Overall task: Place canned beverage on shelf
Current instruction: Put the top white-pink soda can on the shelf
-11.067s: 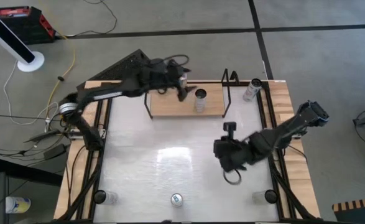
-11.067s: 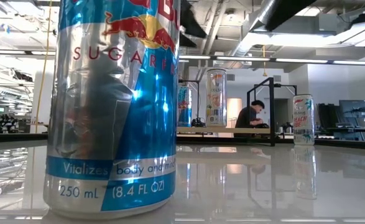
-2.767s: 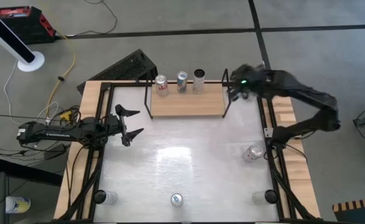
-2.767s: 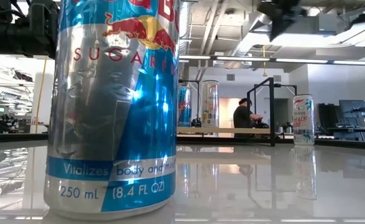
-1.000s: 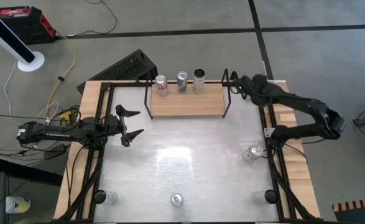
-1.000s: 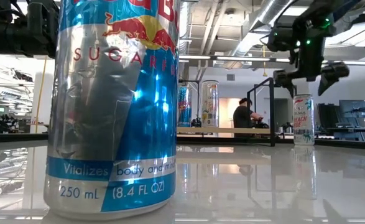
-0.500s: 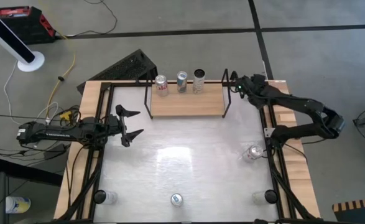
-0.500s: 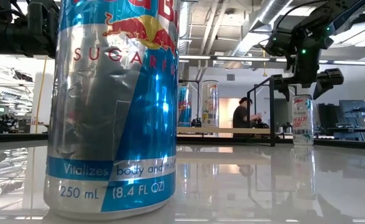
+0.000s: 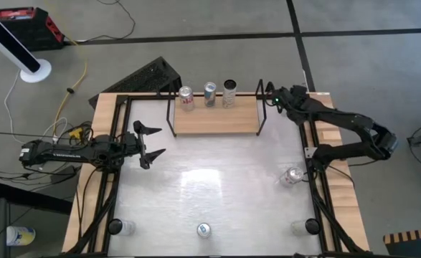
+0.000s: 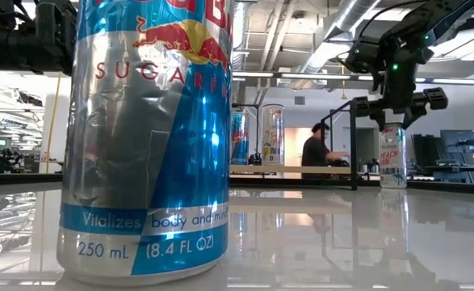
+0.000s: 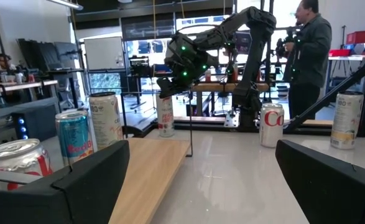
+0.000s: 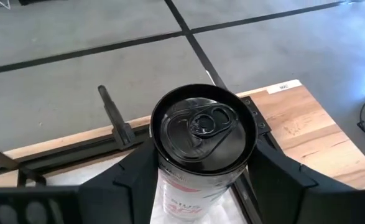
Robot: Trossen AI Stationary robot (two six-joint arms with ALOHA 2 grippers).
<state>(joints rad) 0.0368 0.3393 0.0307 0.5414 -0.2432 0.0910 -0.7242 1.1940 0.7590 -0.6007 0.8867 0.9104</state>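
Nearest can [image 10: 148,137] reads "SUGAR", "Vitalizes body and mind", "250 mL (8.4 FL OZ)". Right end effector [image 10: 397,113] straddles white can [image 12: 202,155], grip uncertain; left end effector [image 9: 150,142] spread apart.

The big blue-and-silver can [image 10: 148,137] up close in the low view reads "SUGARFREE" in part, "Vitalizes body and mind", and "250 mL (8.4 FL OZ)". A far white can [image 10: 392,155] shows "PEACH".

Probably a robotics lab: exposed ceiling ducts [image 10: 333,32], workbenches [image 11: 20,87].
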